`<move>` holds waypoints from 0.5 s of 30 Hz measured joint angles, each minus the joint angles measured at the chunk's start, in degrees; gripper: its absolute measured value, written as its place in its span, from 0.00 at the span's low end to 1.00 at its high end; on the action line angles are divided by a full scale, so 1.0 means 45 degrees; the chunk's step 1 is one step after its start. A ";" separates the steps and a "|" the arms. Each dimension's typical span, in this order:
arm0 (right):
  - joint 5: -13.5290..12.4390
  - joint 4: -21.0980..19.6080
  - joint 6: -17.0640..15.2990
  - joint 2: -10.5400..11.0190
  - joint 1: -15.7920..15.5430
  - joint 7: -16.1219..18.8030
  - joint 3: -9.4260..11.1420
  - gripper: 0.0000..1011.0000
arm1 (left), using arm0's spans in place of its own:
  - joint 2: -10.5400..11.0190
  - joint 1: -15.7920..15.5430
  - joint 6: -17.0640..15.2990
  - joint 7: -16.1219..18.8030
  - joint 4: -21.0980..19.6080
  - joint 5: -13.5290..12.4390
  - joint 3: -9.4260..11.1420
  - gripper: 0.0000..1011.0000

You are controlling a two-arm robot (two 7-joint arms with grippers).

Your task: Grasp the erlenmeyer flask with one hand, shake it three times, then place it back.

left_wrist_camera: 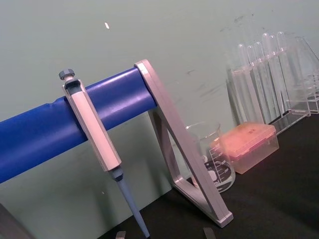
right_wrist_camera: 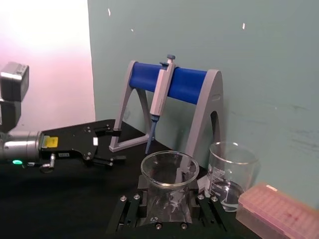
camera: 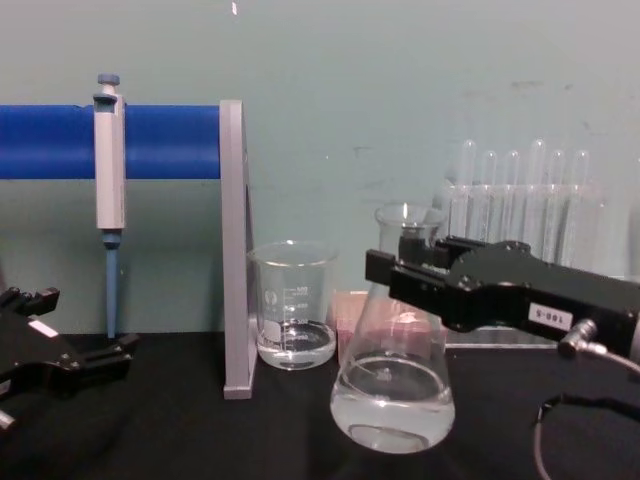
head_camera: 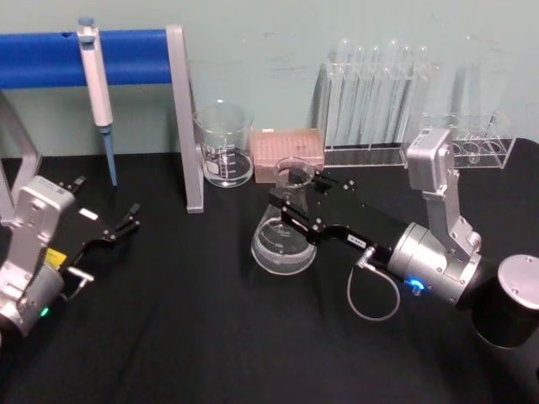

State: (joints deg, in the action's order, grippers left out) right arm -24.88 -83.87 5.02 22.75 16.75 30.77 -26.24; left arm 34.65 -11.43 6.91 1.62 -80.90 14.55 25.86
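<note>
- Right gripper (head_camera: 299,200) clamps the tilted erlenmeyer flask (head_camera: 282,246) at its neck, near the beaker (head_camera: 225,151).
- Left gripper (head_camera: 118,229) rests spread-fingered at the left edge of the table (head_camera: 210,337).

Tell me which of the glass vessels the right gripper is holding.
The erlenmeyer flask, the conical one: the right gripper clamps its narrow neck. The straight-walled beaker stands free farther back, the test tubes in their rack. The left gripper idles, open.

Right end effector (head_camera: 293,200) black, numbered white label (camera: 548,314); silver-grey cylindrical wrist (head_camera: 434,268), looped cable (head_camera: 370,305).
</note>
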 joint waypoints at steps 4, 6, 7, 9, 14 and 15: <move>0.0103 0.0313 0.0125 -0.0043 0.0115 0.0080 -0.0052 0.44 | 0.0000 0.0000 0.0000 0.0000 0.0000 0.0000 0.0000 0.99; 0.0140 0.0468 0.0167 -0.0078 0.0170 0.0132 -0.0091 0.44 | 0.0000 0.0000 0.0000 0.0000 0.0000 0.0000 0.0000 0.99; 0.0158 0.0540 0.0191 -0.0098 0.0197 0.0168 -0.0117 0.44 | 0.0000 0.0000 0.0001 0.0000 0.0000 0.0000 0.0000 0.99; 0.0191 0.0802 0.0285 -0.0173 0.0277 0.0291 -0.0197 0.44 | 0.0000 0.0000 0.0000 0.0000 0.0000 0.0000 0.0000 0.99; 0.0186 0.1352 0.0503 -0.0317 0.0439 0.0631 -0.0352 0.44 | 0.0000 0.0000 0.0000 0.0000 0.0000 0.0000 0.0000 0.99; 0.0184 0.1504 0.0549 -0.0356 0.0481 0.0709 -0.0396 0.44 | 0.0000 0.0000 0.0000 0.0000 0.0000 0.0000 0.0000 0.99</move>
State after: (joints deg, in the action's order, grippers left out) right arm -24.05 -77.10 7.49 21.15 18.92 33.97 -28.03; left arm 34.65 -11.43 6.91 1.62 -80.90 14.55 25.86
